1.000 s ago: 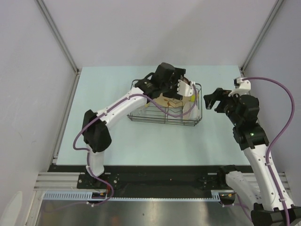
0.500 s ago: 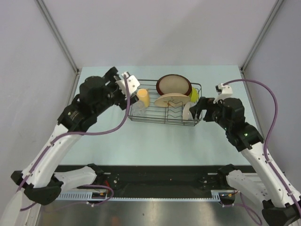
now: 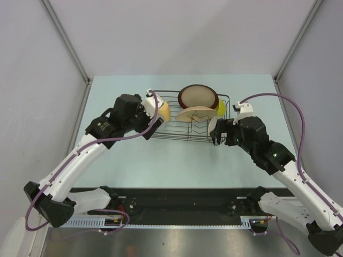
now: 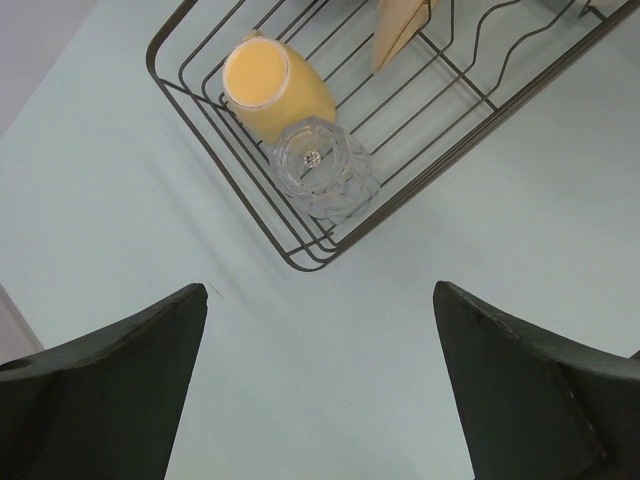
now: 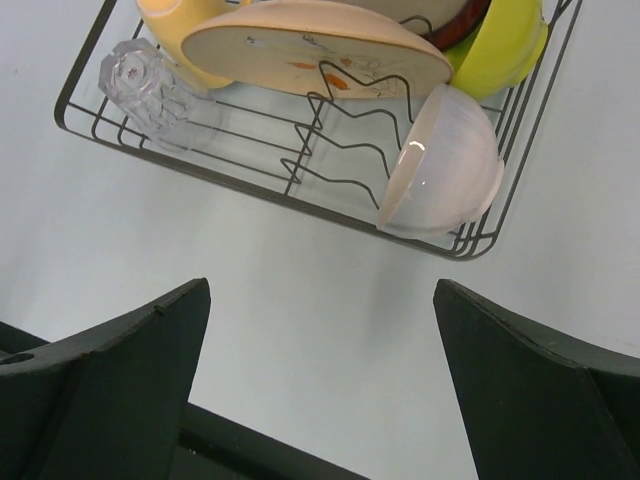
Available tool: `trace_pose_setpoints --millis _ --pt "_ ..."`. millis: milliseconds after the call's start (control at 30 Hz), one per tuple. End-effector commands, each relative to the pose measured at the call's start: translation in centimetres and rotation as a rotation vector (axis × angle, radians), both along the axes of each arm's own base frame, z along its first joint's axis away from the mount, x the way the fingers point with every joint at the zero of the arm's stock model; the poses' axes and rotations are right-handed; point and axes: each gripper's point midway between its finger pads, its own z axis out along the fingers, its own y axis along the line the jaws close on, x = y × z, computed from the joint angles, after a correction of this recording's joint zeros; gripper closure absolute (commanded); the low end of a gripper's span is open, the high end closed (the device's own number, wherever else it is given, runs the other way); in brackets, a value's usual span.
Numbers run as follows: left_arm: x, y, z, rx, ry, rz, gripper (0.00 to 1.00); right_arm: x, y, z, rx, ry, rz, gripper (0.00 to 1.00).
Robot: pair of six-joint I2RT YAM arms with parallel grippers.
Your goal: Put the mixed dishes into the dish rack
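Two arms here, one gripper each, one dish rack, and six dishes, all of them sitting inside the rack, none out on the light blue-green table. Going left to right: the left gripper hangs over the table just off the rack's left end, jaws spread wide with nothing between them. At that left end of the rack there's one pale yellow mug standing upside down, and one clear glass right next to it on the near side, tucked into the corner. In the middle there's one beige floral-patterned plate leaning across the wire loops, and right behind it one dark-red-rimmed cream dish standing on edge. Further right, one lime green bowl is tipped up against the far right corner, and one small pale bowl sits tipped on its side in the near right corner against the wires. Last, the right gripper hovers over the table just outside that near right corner, jaws also wide apart and holding nothing.
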Motion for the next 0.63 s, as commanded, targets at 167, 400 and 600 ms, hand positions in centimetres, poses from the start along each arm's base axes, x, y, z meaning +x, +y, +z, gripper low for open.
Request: trace_pose_setpoints --millis 167,400,600 --pt "0.2 -0.3 2.3 -0.103 -0.013 0.047 0.00 -0.1 -0.8 2.6 -0.023 -0.057 -0.069 0.00" --pt "0.8 -0.7 2.9 -0.122 -0.012 0.045 0.00 0.1 -0.7 2.9 -0.041 -0.056 -0.065 0.00" --pt "1.1 -0.8 2.9 -0.132 -0.006 0.055 0.00 0.1 -0.9 2.3 -0.057 -0.033 -0.085 0.00"
